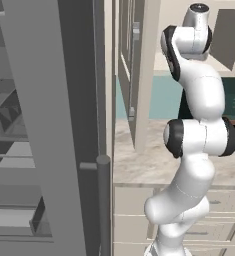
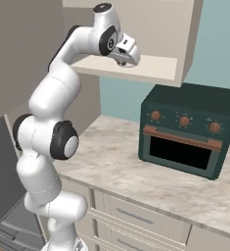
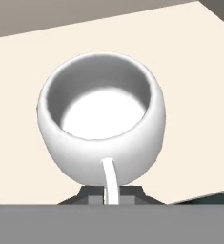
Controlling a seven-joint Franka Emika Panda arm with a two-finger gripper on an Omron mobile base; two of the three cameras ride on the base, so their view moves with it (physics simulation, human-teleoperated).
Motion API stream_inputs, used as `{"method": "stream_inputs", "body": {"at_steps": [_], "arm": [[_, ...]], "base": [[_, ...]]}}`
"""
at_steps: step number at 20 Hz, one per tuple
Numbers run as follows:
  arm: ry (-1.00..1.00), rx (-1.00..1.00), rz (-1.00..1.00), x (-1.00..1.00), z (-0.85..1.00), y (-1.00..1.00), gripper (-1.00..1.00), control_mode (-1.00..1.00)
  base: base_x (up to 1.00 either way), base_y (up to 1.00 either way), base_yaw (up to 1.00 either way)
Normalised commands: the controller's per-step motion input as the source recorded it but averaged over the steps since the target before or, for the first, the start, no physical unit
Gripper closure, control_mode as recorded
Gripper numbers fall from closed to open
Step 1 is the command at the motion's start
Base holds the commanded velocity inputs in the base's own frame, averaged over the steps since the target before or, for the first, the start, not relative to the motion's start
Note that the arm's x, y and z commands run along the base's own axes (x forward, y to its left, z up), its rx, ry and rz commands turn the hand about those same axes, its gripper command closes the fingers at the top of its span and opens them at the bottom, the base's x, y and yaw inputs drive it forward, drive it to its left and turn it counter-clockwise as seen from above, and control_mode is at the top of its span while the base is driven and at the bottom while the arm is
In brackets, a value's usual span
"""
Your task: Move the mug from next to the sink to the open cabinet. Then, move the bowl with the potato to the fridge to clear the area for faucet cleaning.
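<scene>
Fingers [image 3: 95,194] pinched tight on mug [image 3: 101,119] handle at 6 o'clock of hand view. Mug upright, mouth open toward camera, over cream shelf of open cabinet [image 3: 189,71]. Toaster oven [image 2: 187,130] on counter [image 2: 136,176] at 4 o'clock.

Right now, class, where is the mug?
In the hand view the mug hangs by its handle from the shut end effector, over the cream shelf of the open cabinet.
</scene>
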Motion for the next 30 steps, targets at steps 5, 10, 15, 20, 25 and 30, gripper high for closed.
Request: {"method": "stream_inputs", "body": {"at_steps": [5, 10, 15, 20, 25, 30], "arm": [[-0.12, 0.00, 0.01, 0.26, -0.54, -0.01, 1.00, -1.00], [-0.14, -0.02, 0.00, 0.50, -0.49, 0.00, -1.00, -1.00], [-0.01, 0.00, 0.00, 0.29, -0.07, 0.00, -1.00, -1.00], [0.00, 0.00, 0.00, -0.10, 0.08, 0.00, -1.00, -1.00], [0.00, 0.00, 0.00, -0.67, 0.02, 0.00, -1.00, -1.00], [0.00, 0.00, -0.08, -0.68, 0.00, 0.00, -1.00, -1.00]], "base": [[0.00, 0.00, 0.00], [0.00, 0.00, 0.00], [0.00, 0.00, 0.00], [0.00, 0.00, 0.00], [0.00, 0.00, 0.00], [0.00, 0.00, 0.00]]}}
